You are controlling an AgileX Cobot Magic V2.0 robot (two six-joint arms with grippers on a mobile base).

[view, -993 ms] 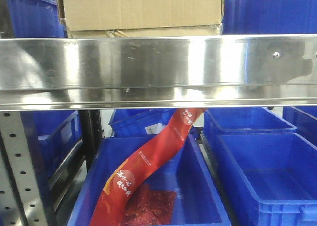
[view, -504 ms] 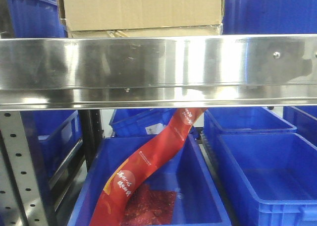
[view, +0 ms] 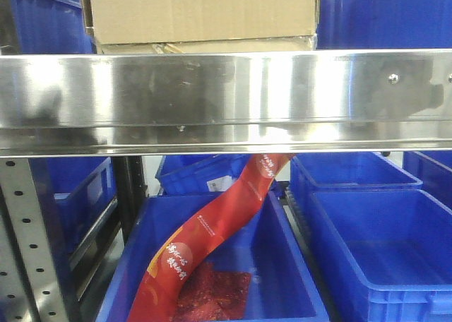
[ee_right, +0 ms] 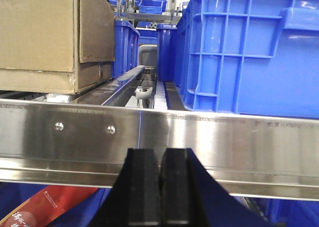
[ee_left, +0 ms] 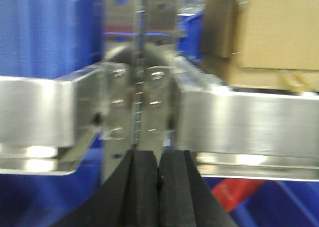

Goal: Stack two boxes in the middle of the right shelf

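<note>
Two cardboard boxes are stacked on the steel shelf [view: 226, 99]: a tall upper box [view: 201, 10] on a flat lower box [view: 205, 45]. The stack also shows in the left wrist view [ee_left: 269, 35] and the right wrist view [ee_right: 50, 35]. My left gripper [ee_left: 158, 162] is shut and empty, in front of the shelf's upright post, left of the boxes. My right gripper [ee_right: 160, 162] is shut and empty, in front of the shelf's front rail, right of the boxes. Neither gripper shows in the front view.
A blue bin [ee_right: 249, 48] stands on the shelf right of the boxes, another [view: 42, 18] on their left. Below the shelf are open blue bins [view: 381, 251], one [view: 289, 279] holding a red packet strip [view: 212, 230]. A perforated steel post [view: 28, 244] stands at the lower left.
</note>
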